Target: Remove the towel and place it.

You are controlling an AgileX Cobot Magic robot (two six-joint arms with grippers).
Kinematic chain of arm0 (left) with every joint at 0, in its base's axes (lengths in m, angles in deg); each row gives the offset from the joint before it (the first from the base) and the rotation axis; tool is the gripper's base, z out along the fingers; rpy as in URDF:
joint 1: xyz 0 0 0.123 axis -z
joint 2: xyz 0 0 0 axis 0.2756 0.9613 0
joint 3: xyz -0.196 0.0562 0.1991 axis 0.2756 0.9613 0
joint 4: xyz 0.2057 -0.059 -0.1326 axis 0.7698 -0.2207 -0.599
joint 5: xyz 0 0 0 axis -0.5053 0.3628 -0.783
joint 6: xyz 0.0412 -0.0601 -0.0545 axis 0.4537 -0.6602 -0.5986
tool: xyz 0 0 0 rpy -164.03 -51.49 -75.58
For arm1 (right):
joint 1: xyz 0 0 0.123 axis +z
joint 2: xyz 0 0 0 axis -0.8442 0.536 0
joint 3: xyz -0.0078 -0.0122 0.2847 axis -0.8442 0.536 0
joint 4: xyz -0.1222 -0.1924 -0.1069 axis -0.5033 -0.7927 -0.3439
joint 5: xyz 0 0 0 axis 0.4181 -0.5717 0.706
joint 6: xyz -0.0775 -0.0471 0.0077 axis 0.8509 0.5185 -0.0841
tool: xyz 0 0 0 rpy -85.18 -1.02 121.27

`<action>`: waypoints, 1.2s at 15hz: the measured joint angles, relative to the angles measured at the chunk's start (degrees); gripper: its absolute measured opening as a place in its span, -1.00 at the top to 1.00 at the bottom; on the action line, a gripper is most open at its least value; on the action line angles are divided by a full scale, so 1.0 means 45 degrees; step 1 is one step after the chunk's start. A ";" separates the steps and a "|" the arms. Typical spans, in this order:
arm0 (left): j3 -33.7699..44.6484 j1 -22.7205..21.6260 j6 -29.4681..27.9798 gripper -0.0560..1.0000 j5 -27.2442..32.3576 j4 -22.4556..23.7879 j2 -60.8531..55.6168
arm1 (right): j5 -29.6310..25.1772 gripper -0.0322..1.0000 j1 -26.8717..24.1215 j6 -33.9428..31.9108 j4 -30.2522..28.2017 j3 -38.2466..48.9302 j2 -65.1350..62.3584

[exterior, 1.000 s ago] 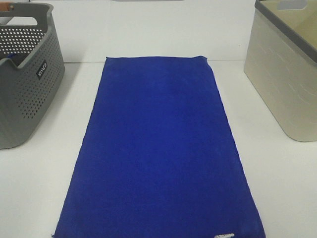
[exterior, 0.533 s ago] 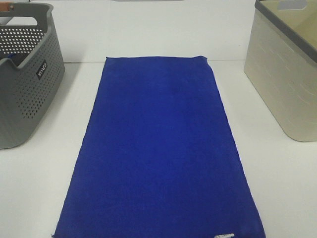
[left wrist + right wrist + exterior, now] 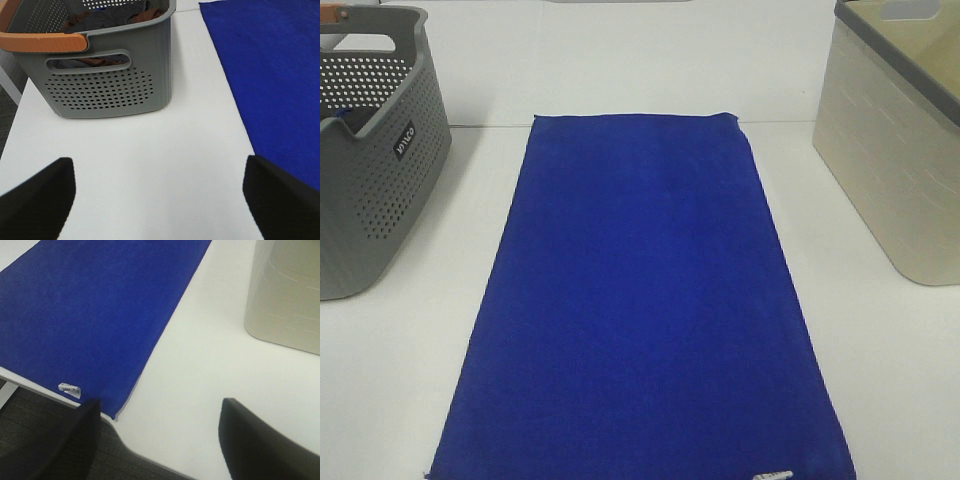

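The royal-blue towel lies flat and spread out down the middle of the white table, its small white tag at the near edge. Neither gripper shows in the exterior high view. In the left wrist view my left gripper is open above bare table, between the grey basket and the towel's left edge. In the right wrist view my right gripper is open above the table's front edge, beside the towel's near right corner and its tag. Nothing is held.
A grey perforated basket with an orange handle and clothes inside stands at the left. A beige basket stands at the right, also seen as the beige basket in the right wrist view. Dark floor lies past the table's front edge.
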 joint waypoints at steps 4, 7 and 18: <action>0.0000 -0.1222 0.0000 -0.73 0.0000 0.0000 0.0000 | 0.0000 -0.35 -0.0382 0.0025 0.0025 0.0000 0.0000; 0.0000 -0.1770 0.0000 -0.73 0.0000 0.0000 0.0000 | 0.0000 -0.35 -0.1604 0.0025 0.0038 0.0000 0.0000; 0.0000 -0.2445 0.0000 -0.73 0.0000 0.0000 0.0000 | -0.0013 -0.35 -0.2266 0.0025 0.0675 0.0000 0.0000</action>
